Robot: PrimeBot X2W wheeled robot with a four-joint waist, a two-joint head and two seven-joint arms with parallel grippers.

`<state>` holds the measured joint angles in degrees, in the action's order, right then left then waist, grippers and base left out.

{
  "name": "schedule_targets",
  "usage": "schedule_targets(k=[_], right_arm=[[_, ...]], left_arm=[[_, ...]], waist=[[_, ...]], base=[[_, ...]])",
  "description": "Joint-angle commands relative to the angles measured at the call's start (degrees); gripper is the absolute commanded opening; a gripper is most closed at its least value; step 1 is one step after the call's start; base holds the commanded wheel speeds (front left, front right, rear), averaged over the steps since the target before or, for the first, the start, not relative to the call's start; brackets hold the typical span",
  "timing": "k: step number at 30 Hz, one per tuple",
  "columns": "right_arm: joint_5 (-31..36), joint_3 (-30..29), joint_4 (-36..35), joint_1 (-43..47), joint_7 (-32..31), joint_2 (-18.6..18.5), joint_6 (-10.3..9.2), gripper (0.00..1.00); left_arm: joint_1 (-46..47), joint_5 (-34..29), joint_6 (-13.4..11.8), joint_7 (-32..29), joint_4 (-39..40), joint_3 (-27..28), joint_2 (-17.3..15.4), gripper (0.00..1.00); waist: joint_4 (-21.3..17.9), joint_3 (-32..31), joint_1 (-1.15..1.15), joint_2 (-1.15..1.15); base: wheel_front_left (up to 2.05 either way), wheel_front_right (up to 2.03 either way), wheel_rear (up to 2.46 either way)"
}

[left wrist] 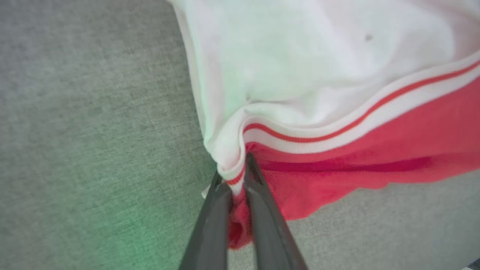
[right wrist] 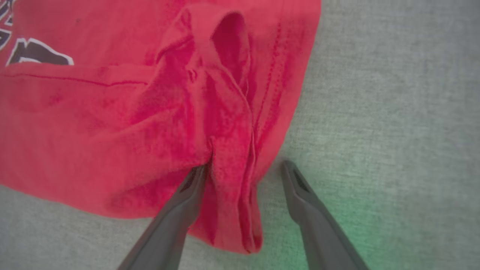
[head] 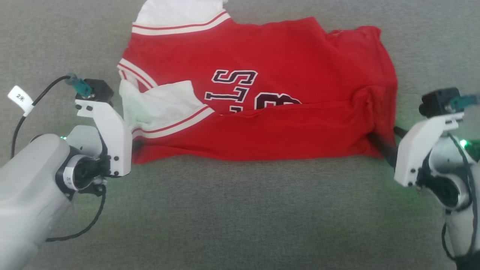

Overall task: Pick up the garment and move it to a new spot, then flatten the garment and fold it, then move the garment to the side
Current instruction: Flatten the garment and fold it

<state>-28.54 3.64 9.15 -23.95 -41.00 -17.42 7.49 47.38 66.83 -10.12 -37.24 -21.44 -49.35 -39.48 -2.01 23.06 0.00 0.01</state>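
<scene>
- The left end effector [left wrist: 234,180] is closed tight on the near left corner of the garment [head: 281,135]. It pinches the striped cuff of a white sleeve [head: 165,105] together with the red layer beneath, and cloth bunches up between the two dark fingers.
- The garment lies on the grey worktop [head: 240,217] between the two arms, stretched across the head view. Its near edge is folded up over the lower part of the dark lettering [head: 232,88].
- It looks like thin, soft knit: light and limp, with no stiffness of its own. Lifted by two corners it would likely sag in the middle, and the loose folded band could fall open. The worktop's woven surface may drag on it rather than let it slide. Nothing about it seems fragile.
- The best holds look to be the outer corners, where the layers stack, so that one pinch takes every layer at once.
- At the near right corner the red cloth is rumpled into a raised ridge beside the hem.
- The right end effector [right wrist: 243,170] is spread wide around that ridge. One finger is tucked against the fold and the other rests over bare worktop just beside the hem, with nothing gripped yet. Closing there would probably catch the doubled hem and match the left hold.
</scene>
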Motion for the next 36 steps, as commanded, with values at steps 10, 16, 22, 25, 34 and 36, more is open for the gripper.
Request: schedule_targets(k=[10,16,22,25,34,36], right_arm=[[-0.42,4.15,8.61,-2.39,-8.54,-0.57,0.00,0.00],[-1.20,2.43,5.42,-2.35,-13.91,-3.92,-0.04,0.00],[-2.04,0.19,0.03,-2.14,-19.22,-5.61,-0.04,0.00],[-2.64,-0.87,-2.88,-1.70,-21.47,-6.63,-0.04,0.00],[-4.07,-4.12,-11.82,4.38,-28.70,-8.26,-0.04,0.00],[-4.18,-4.82,-13.63,6.44,-29.77,-7.94,-0.04,0.00]], left_arm=[[-1.55,-0.84,1.45,1.41,-5.21,-2.02,3.46,0.00],[-1.33,-0.28,1.21,0.34,-4.32,-1.68,2.14,0.00],[-1.67,-0.01,-0.30,-1.71,-0.83,-1.41,-0.53,0.00],[-2.15,0.37,-1.77,-2.90,2.36,-1.29,-1.94,0.00],[-7.30,0.87,-8.63,-5.65,17.05,-1.90,-7.41,0.00],[-9.05,0.58,-9.86,-5.55,20.06,-2.40,-8.38,0.00]], waist=[[2.16,0.39,0.00,-0.01],[2.59,-0.48,0.00,-0.01],[3.08,-1.78,0.00,-0.01],[3.37,-2.46,0.00,-0.01],[4.50,-4.14,0.00,-0.01],[4.64,-4.41,0.00,-0.01]], base=[[0.00,0.00,0.00],[0.00,0.00,0.00],[0.00,0.00,0.00],[0.00,0.00,0.00],[0.00,0.00,0.00],[0.00,0.00,0.00]])
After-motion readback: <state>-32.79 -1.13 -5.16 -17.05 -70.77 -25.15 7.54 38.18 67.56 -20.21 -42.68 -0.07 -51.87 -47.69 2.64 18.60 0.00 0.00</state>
